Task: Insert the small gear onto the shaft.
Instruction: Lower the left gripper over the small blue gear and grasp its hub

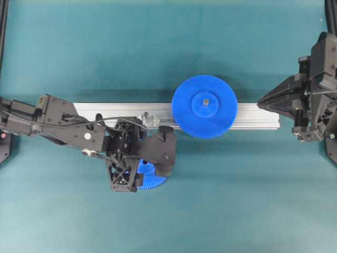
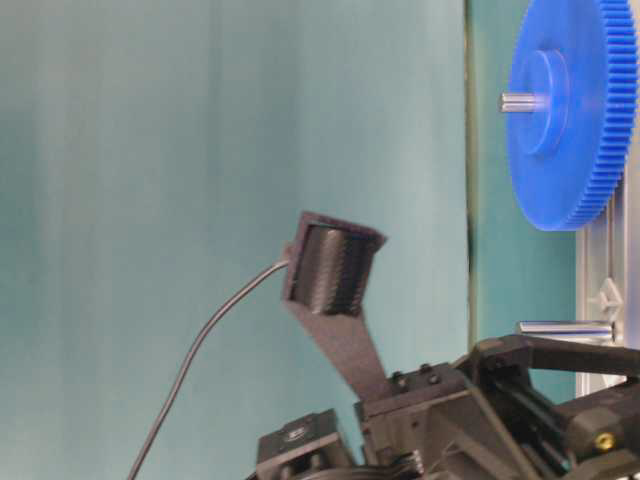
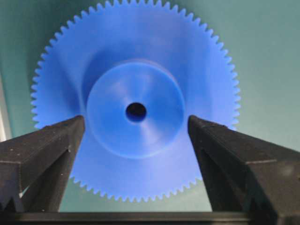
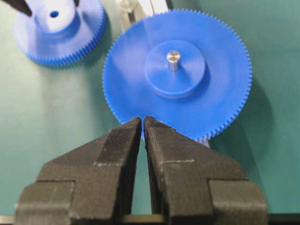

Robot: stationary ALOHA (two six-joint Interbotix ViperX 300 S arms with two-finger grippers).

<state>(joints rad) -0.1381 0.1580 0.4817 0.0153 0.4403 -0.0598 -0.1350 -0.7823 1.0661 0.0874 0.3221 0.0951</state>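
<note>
We are only beginning the job: the small gear [image 3: 136, 112] is lying flat on the teal bench [image 1: 237, 200], hub upward, in front of the aluminium rail [image 1: 95, 109], and nothing is lifting it yet. Our left claw [image 3: 136, 126] is hanging right over it with its jaws spread as wide as they go, one finger on each side of the raised hub and neither touching it as far as we can tell, so it is gripping nothing. The shaft [image 2: 565, 327] is standing bare on the rail beside its small silvery bracket [image 1: 149, 119], just beyond the left claw, and is waiting for the gear. We judge that the grasp, the lift, the carry and the threading of the centre hole onto the pin are all still ahead. The larger gear [image 1: 204, 106] is sitting on its own pin further along the rail. Our right claw [image 4: 142, 123] is resting idle near that gear's rim, jaws pressed together and empty. The bench covering is looking smooth and plain, with open space around the rail.
</note>
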